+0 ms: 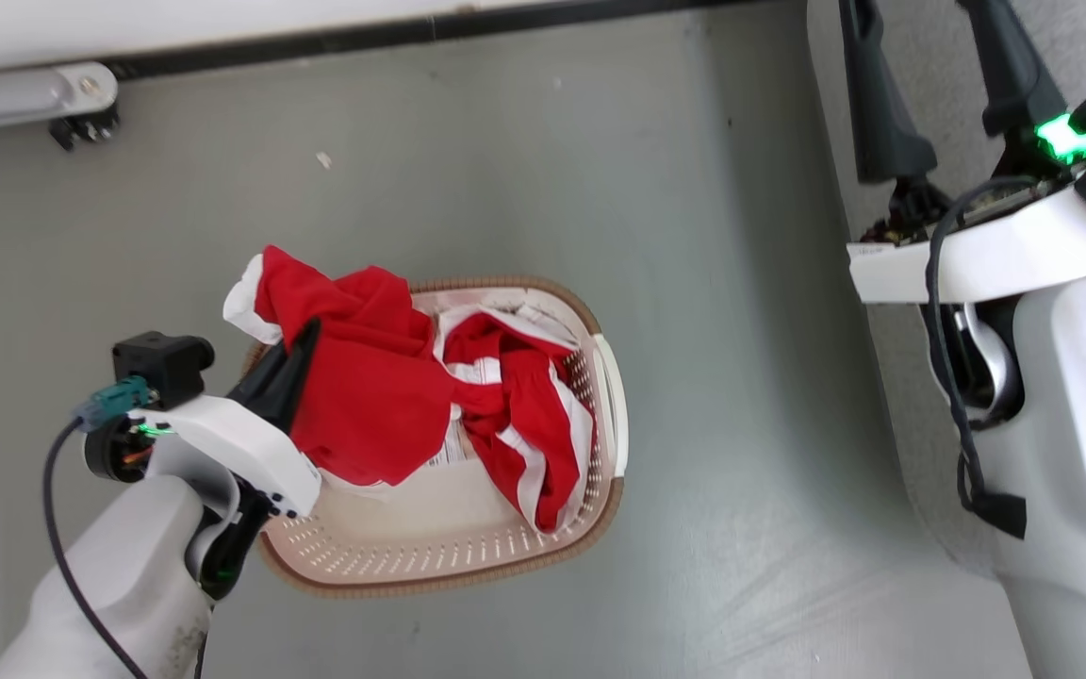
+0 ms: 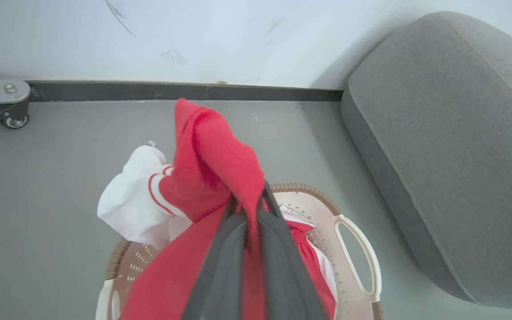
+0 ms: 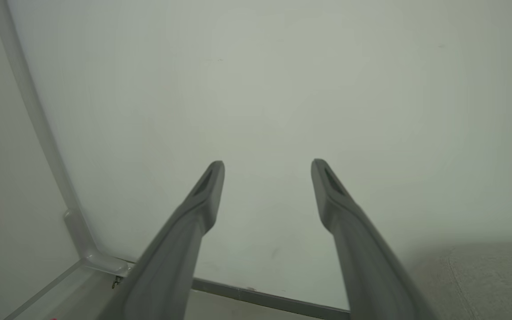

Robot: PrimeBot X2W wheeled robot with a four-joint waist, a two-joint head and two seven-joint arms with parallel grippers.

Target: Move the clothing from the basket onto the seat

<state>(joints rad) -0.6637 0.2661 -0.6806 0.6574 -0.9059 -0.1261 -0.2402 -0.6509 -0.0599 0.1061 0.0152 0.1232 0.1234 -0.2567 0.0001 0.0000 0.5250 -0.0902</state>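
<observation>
- clothing (image 1: 383,396) comes as two red-and-white pieces; one garment (image 2: 211,164) is clamped between the left fingers (image 2: 220,266), which are shut tight on a fold of it.
- red cloth rises past the tips of those fingers and flops over, with a white striped-trim panel (image 2: 127,209) hanging off to one side of them.
- below the left fingers the garment drapes down, its lower edge reaching into the basket (image 1: 449,556).
- second garment (image 1: 524,424) lies bunched inside the basket, beyond the held one from the left fingers, against the wall by the handle.
- basket stands on the grey floor (image 1: 694,189), under the left fingers.
- seat (image 2: 451,146) sits well apart from the left fingers, past the basket's handle.
- right fingers (image 3: 202,195) are spread wide apart and bare, pointing at a pale wall (image 3: 282,80); in the head view they hang above the seat's edge.
</observation>
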